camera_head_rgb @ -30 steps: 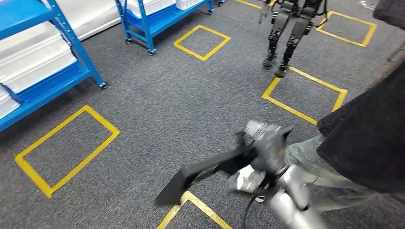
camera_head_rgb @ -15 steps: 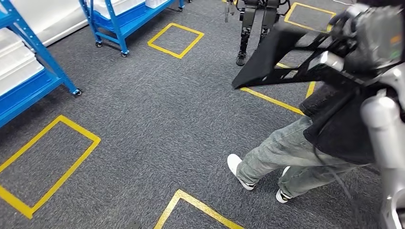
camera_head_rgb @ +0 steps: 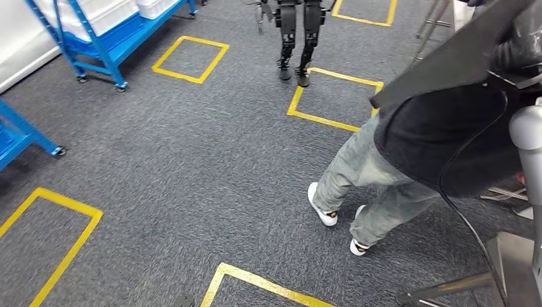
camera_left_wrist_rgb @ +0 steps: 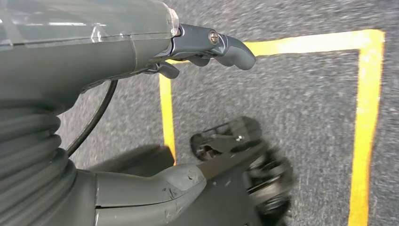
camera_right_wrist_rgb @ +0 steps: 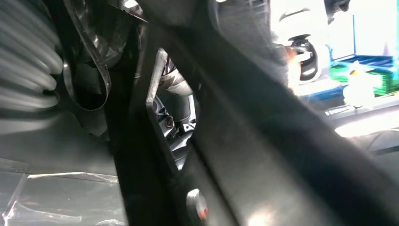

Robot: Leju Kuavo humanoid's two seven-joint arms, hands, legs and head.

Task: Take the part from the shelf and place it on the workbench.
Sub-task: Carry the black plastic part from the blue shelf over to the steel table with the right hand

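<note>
our right hand [camera_head_rgb: 521,48] held the black part [camera_head_rgb: 447,61] high above the floor [camera_head_rgb: 192,166], fingers hidden behind it; its long axis slanted down-left. our left hand [camera_left_wrist_rgb: 188,52] hung holding nothing, fingers apart.

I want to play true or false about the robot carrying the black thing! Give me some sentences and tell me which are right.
1. The right hand holds the black part up high. True.
2. The black part is lying on the floor. False: it is raised, above the person's dark top.
3. A person in jeans and white shoes stands on the grey carpet. True.
4. The tape squares on the carpet are red. False: they are yellow tape squares.
5. The left hand holds a box. False: it holds nothing, hanging over the carpet.
</note>
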